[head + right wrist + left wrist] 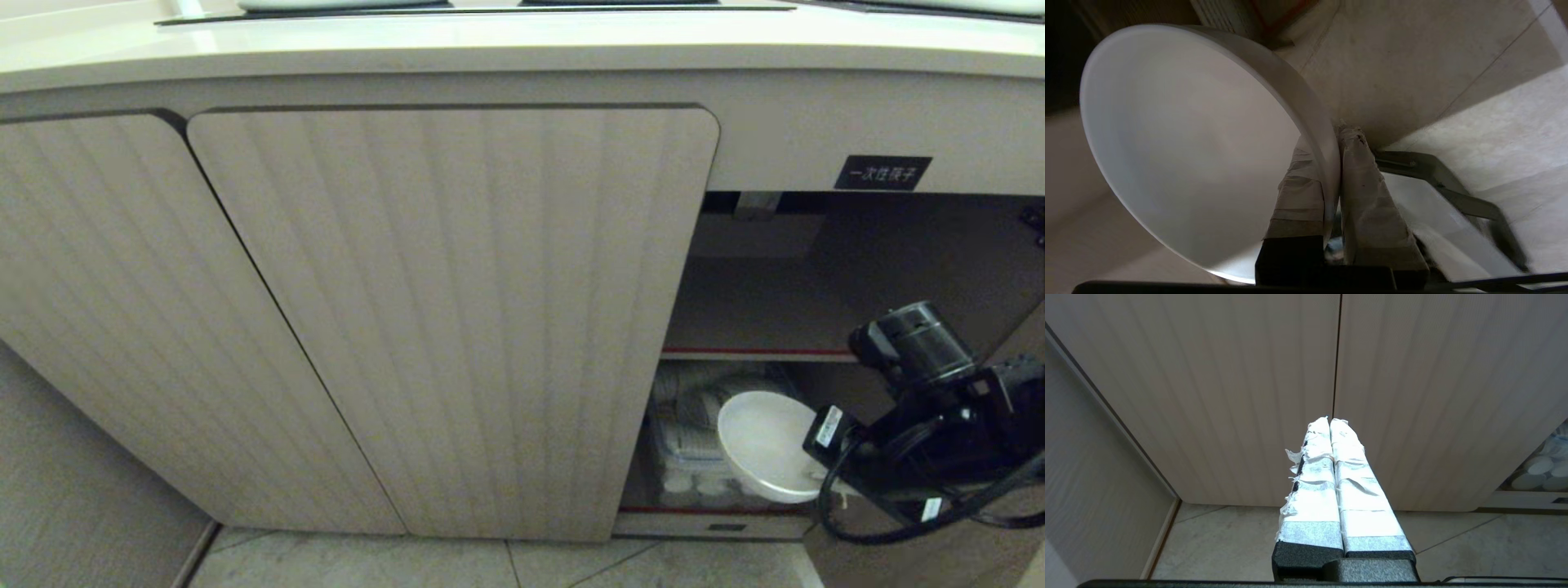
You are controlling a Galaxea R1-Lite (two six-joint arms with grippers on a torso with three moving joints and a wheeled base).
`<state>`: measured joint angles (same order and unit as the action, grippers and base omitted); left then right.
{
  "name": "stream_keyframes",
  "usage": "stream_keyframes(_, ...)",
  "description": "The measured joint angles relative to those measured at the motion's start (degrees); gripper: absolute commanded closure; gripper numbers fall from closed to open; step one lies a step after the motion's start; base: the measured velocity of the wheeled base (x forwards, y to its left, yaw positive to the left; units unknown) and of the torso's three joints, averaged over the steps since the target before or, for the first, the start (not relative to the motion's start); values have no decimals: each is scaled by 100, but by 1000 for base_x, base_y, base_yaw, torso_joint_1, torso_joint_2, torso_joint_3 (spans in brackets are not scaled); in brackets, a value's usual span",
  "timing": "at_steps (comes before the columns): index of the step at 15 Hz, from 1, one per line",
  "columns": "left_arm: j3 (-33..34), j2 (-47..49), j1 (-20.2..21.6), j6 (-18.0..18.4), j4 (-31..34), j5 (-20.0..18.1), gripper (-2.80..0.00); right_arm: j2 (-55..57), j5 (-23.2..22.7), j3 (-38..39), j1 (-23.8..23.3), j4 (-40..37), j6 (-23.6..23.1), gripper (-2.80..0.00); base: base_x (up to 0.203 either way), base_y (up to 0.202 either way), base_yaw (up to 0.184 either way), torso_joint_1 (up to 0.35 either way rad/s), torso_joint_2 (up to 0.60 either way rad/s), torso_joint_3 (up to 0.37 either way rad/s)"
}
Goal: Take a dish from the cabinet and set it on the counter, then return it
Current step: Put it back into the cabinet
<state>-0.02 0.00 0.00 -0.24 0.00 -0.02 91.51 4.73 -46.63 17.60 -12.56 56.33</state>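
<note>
The right claw (1333,163) pinches the small white round ceramic bowl's (1188,143) rim, tilting it clear of the ribbed beige cabinet (457,327); the left claw (1331,424) is pressed together, idle.

before you the low beige ribbed cabinet (449,327) stands on a pale tiled floor (490,563), its right-hand bay open. you can see a red-edged inner shelf (755,354) across that bay, bare along the part that shows. on the cabinet's bottom board (702,513), also edged in red, sits what looks like a clear plastic bin of stacked white paper cups (690,445), though it's dim in there. the long cream countertop (506,45) runs along the top.
</note>
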Motion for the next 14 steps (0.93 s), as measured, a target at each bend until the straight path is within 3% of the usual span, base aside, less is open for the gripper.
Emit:
stream_keyframes(8,-2,0,0,2,0,0,0,154,-2,-292,-243,329,570,0,0,0,0,0,0,0)
stream_keyframes(14,-2,0,0,0,0,2,0,341,37,-667,-346,350,721,0,0,0,0,0,0,0)
